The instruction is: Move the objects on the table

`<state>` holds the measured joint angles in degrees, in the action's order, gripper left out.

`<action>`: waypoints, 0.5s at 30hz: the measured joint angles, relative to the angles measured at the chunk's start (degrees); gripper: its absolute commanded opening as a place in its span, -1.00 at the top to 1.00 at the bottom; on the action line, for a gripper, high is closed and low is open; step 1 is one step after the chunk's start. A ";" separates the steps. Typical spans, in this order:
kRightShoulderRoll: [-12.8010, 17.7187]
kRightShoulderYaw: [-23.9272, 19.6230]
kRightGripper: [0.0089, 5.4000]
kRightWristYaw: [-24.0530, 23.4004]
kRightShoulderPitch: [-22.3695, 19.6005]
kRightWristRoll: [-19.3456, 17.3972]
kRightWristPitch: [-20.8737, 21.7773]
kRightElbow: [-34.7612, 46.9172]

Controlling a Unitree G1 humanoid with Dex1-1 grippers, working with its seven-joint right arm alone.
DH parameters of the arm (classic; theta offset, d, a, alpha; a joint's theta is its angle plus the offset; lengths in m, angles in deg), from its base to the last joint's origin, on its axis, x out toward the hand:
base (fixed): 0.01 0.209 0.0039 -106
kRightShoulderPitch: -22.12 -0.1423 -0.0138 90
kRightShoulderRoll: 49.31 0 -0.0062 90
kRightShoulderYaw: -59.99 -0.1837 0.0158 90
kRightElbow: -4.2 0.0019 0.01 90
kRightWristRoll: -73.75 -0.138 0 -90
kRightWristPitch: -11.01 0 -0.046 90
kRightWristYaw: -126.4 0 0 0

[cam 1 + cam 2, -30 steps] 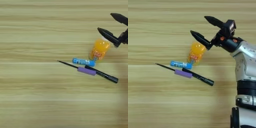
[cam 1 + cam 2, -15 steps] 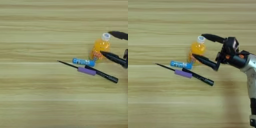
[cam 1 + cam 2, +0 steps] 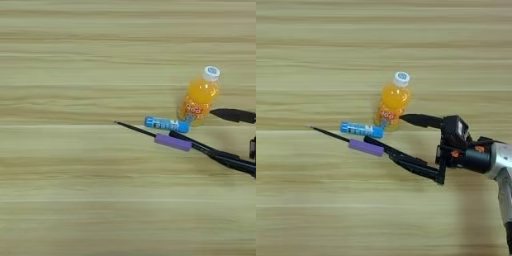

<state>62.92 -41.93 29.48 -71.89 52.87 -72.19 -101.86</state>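
Observation:
A small orange juice bottle (image 3: 392, 102) with a white cap stands right of the table's (image 3: 60, 190) middle. Just in front of it lies a short blue tube (image 3: 361, 130), then a purple cylinder (image 3: 366, 147) resting against a long thin black pen (image 3: 331, 134) that runs slantwise toward the right. My right gripper (image 3: 397, 138) comes in from the right, open and holding nothing. Its upper fingertip (image 3: 406, 119) is at the bottle's lower right side, and its lower finger (image 3: 416, 167) lies over the pen's right end. The left eye view shows only the fingers at its right edge.
My silver forearm (image 3: 496, 162) enters from the right edge behind the black gripper body. Bare wood-grain table surrounds the small cluster of things on all sides.
The gripper has come down from above and behind the bottle to the bottle's right, its fingers now spanning from the bottle's base to the pen. The things themselves have not moved.

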 measured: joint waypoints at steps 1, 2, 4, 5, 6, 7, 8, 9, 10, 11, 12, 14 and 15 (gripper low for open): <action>-0.01 0.58 -0.99 -0.07 -0.20 1.12 0.91 -1.77; -0.02 0.78 -0.99 -0.10 -0.18 1.49 1.22 -2.45; -0.02 1.49 -0.99 -0.24 -0.84 3.03 3.12 -5.76; -0.01 1.76 -0.99 -0.39 -1.27 3.91 4.22 -7.50; -0.02 1.87 -0.99 -0.46 -1.39 4.12 4.56 -8.02; -0.03 2.08 -0.99 -0.88 -1.71 4.75 5.32 -9.16; -0.07 2.40 -0.99 -1.72 -2.38 5.63 6.48 -11.41; -0.08 2.47 -0.99 -2.16 -2.65 6.09 7.02 -12.59; -0.08 2.52 -0.99 -2.59 -2.90 6.25 7.74 -13.73; -0.09 2.59 -0.99 -2.67 -3.26 6.63 8.32 -14.76; -0.10 2.69 -0.99 -2.73 -3.72 7.09 8.92 -15.62; -0.15 3.07 -0.99 -3.81 -4.67 8.00 10.23 -17.25; -0.18 3.32 -0.99 -4.62 -5.19 8.75 11.09 -18.34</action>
<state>62.73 -38.61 24.86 -77.07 61.62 -61.11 -120.20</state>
